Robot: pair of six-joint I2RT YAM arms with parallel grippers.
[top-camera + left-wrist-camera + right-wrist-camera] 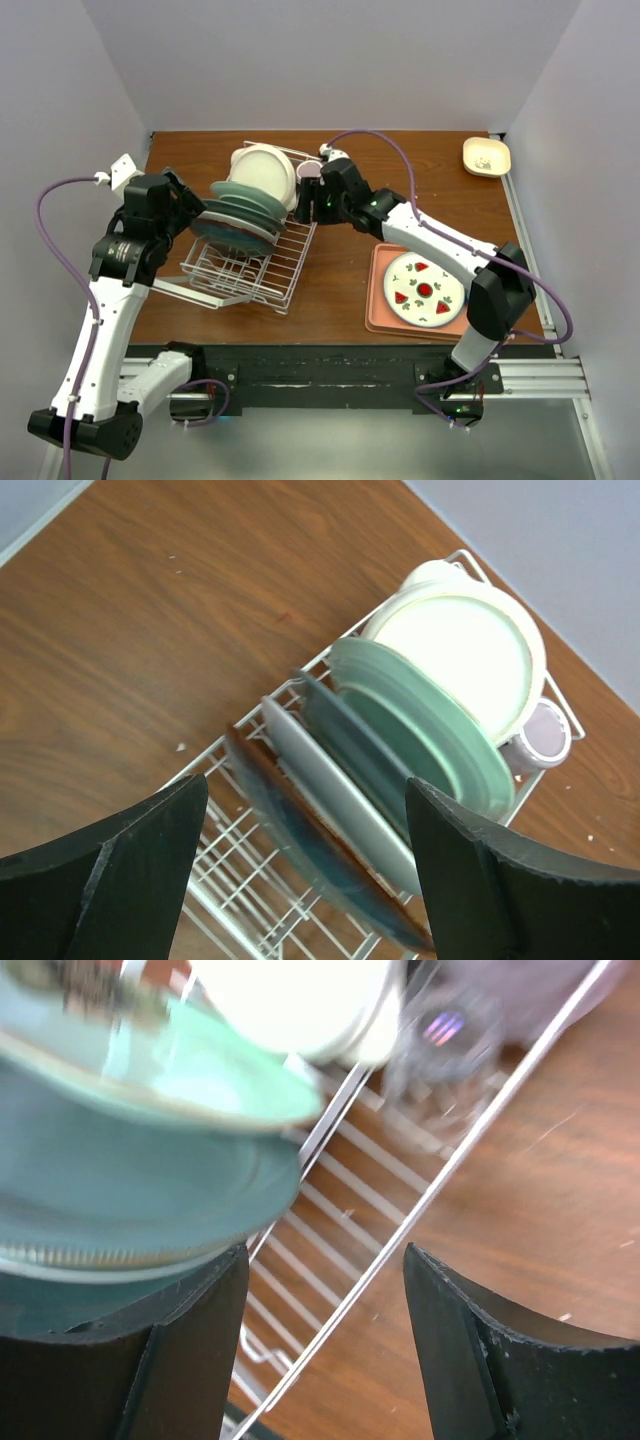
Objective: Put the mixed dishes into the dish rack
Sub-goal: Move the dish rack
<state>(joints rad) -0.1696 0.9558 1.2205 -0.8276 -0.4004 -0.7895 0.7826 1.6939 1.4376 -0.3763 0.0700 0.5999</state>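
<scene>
Top external alone shows patterned plate (pixel 425 290) on pink tray (pixel 376 306).

- Right wrist view: pale green plates (pixel 150 1090) blurred, cropped at top and left edges.
- clear glass (pixel 445 1035): a smeared highlight only.
- Top view: cream dish (pixel 486 156) contents too small to identify.
- Left wrist view: nearest plate (pixel 295 855) rim blurred.

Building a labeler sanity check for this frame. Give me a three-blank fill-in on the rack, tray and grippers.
1. The pink tray holds ____ plate.
2. The purple cup sits at the dish rack's far ____ corner.
3. The left gripper and right gripper both stand ____, holding nothing.
Missing words: one; right; open.
</scene>
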